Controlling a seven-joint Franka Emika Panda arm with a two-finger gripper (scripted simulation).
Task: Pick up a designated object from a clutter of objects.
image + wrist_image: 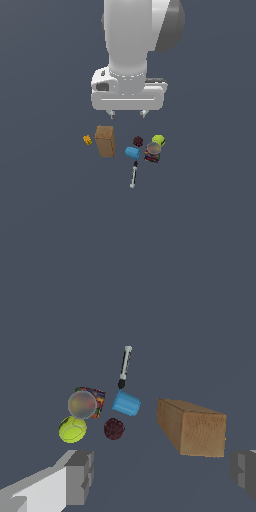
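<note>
The designated object is a small lime ball (159,140) (72,429) with a dark seam mark, lying beside the grey-topped can (153,151) (85,403). The rest of the clutter of objects lies around it: a dark red ball (138,141) (114,428), a blue cylinder (132,153) (126,403), a brown box (105,140) (192,426), an orange piece (87,139) and a thin white stick (134,176) (124,366). My gripper (128,114) (162,476) hangs open above the clutter, nothing between its fingers (80,476).
The items lie on a plain dark grey floor (50,200). The arm's white body (135,45) fills the upper middle of the exterior view.
</note>
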